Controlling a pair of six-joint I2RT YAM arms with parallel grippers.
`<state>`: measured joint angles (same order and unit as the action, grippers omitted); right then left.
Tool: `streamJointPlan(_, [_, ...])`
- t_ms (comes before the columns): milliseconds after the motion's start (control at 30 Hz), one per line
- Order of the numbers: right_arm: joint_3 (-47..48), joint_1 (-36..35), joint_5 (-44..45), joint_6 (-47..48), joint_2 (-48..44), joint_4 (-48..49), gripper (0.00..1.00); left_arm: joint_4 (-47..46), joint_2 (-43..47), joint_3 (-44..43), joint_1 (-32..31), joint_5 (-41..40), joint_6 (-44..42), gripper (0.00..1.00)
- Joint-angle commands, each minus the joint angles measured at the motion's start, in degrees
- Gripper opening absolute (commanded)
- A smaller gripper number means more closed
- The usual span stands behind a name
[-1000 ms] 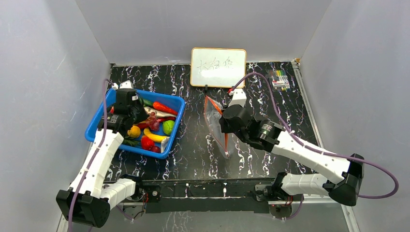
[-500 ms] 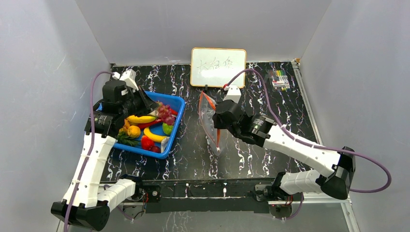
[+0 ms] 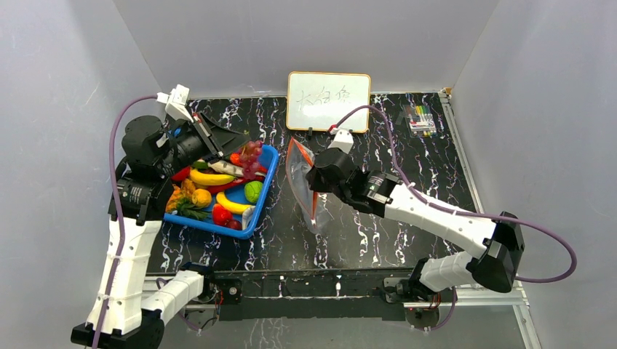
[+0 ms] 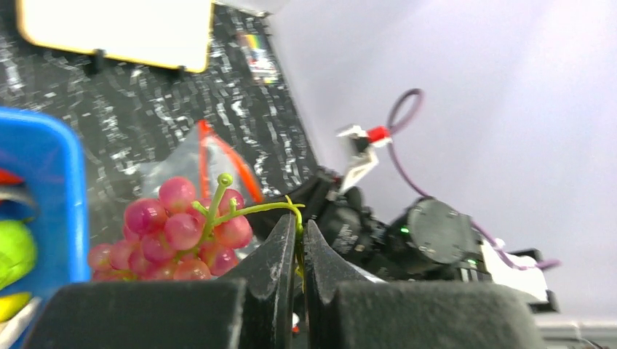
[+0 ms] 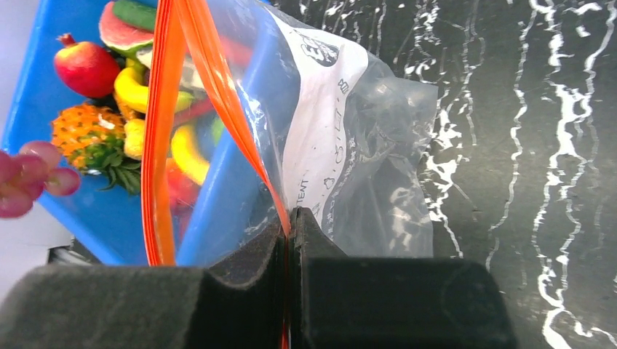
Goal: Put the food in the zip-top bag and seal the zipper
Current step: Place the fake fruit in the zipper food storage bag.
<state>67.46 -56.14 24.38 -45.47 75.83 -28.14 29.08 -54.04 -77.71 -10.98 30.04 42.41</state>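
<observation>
1. My left fingers [image 4: 298, 227] are pressed together on the thin green stem of the bunch of dark red plastic toy grapes [image 4: 182, 233]. The bunch hangs just beside the fingertips, raised over the far right corner of the blue plastic basket [image 3: 266, 190]
2. The other food lies in that basket, which sits on the black marbled desk [image 3: 291, 240] near its left edge. I can pick out a yellow toy banana [image 3: 211, 177], a green round toy fruit [image 3: 252, 191] and a small orange toy pineapple [image 5: 94, 131]
3. My right fingers [image 5: 289, 218] are closed tight on the red-orange zipper strip [image 5: 158, 145] of the clear crinkly zip-top bag [image 5: 364, 138], pinching one side of its mouth
4. The bag stands on edge in the middle of the desk, just right of the basket, with its mouth turned toward the basket. The two sides of the strip stand apart, so the mouth is open. I cannot tell whether the bag's bottom touches the desk
5. A white whiteboard [image 3: 327, 100] stands at the far edge, and a pack of coloured markers [image 3: 420, 120] lies in the far right corner
</observation>
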Motion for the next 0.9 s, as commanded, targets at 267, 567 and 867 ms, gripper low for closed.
streamJointPlan(267, [3.6, 0.1, -10.6, -8.5, 4.4, 11.1, 0.00, -26.1, 2.1, 6.8, 0.3, 15.1, 21.4, 0.00])
streamJointPlan(567, [2.6, 0.1, -14.4, -9.8, 5.7, 14.4, 0.00, -33.3, 2.3, 8.2, 0.3, 15.8, 25.4, 0.00])
streamJointPlan(867, [1.6, 0.1, -16.2, -10.1, 5.5, 16.6, 0.00, -45.2, 3.5, 17.9, 0.3, 15.6, 33.8, 0.00])
